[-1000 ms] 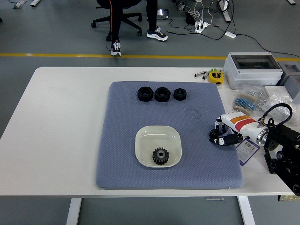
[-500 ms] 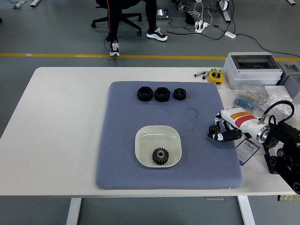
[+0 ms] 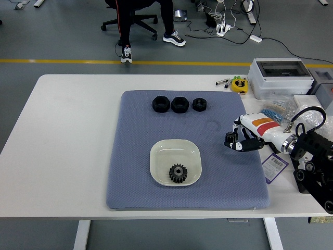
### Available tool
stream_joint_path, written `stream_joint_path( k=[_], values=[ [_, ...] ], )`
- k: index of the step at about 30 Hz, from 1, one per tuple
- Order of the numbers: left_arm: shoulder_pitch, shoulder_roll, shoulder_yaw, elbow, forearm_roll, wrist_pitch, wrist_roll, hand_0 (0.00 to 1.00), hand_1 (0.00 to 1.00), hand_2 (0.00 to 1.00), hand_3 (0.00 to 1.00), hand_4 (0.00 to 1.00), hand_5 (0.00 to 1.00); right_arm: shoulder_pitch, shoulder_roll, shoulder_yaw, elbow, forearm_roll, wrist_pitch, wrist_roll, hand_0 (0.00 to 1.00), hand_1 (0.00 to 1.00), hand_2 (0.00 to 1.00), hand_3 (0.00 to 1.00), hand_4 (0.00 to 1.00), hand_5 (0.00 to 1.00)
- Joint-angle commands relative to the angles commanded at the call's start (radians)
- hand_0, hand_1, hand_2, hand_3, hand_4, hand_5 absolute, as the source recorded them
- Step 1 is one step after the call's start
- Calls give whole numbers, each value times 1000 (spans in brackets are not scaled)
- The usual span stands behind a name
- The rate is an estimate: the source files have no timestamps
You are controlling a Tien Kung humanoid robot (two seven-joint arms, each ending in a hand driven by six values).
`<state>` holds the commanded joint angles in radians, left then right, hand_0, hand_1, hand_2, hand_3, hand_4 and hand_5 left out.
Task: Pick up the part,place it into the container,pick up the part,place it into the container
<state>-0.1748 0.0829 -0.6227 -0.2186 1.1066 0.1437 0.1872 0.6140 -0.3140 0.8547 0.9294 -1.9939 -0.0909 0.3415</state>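
Observation:
A black gear [image 3: 178, 173] lies inside the cream square dish [image 3: 161, 156] on the blue-grey mat [image 3: 140, 130]. Three black round parts sit in a row at the mat's far side: a nut-like one [image 3: 161, 104], a second [image 3: 180, 104] and a smaller ring [image 3: 199, 104]. My right hand [image 3: 234, 141] hovers over the mat's right side, fingers closed on a small black gear, to the right of the dish and below the row of parts. My left arm is out of the picture.
At the table's right stand a grey plastic box [image 3: 280, 77], bags of small parts [image 3: 276, 112], a yellow tape measure [image 3: 239, 84] and a label card [image 3: 274, 165]. A person's legs and an office chair show beyond the far edge.
My right hand has moved left and slightly away from me, further over the mat. The dish, its gear and the three parts have not moved.

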Motion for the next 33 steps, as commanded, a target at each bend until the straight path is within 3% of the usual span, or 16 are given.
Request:
stream_joint_path(
  k=[5,13,14,19,20,25,26,33],
  values=[
    [1,0,0,0,1,-1,0,704,678,653,556,630,575,2,18,-37,86,21,5,-1,2,17,142,280,769,412],
    [2,1,1,0,-3,-1,0,705,679,652,556,630,575,28,77,-111,123,33,-3,1,2,25,148,288,788,397],
    [2,1,-1,0,-2,-1,1,705,676,650,556,631,577,32,87,-119,121,30,-4,5,18,93,234,420,813,391],
    [3,2,-3,0,3,-2,2,705,676,650,556,631,577,62,134,-164,83,-15,17,1,18,93,234,420,813,391],
    [3,2,-3,-1,3,-2,2,705,675,650,555,632,579,65,141,-168,74,-27,26,-3,64,153,384,552,980,494],
    [2,4,-5,-1,5,-3,3,705,675,650,555,632,579,70,162,-169,41,-44,52,-5,64,153,384,552,980,494],
    [2,4,-5,0,5,-3,3,705,674,650,556,631,577,69,163,-167,40,-45,52,-6,68,171,434,700,998,537],
    [3,5,-9,0,13,-5,4,705,672,650,556,631,578,67,158,-146,40,-43,40,-8,65,175,451,734,998,546]
  ],
)
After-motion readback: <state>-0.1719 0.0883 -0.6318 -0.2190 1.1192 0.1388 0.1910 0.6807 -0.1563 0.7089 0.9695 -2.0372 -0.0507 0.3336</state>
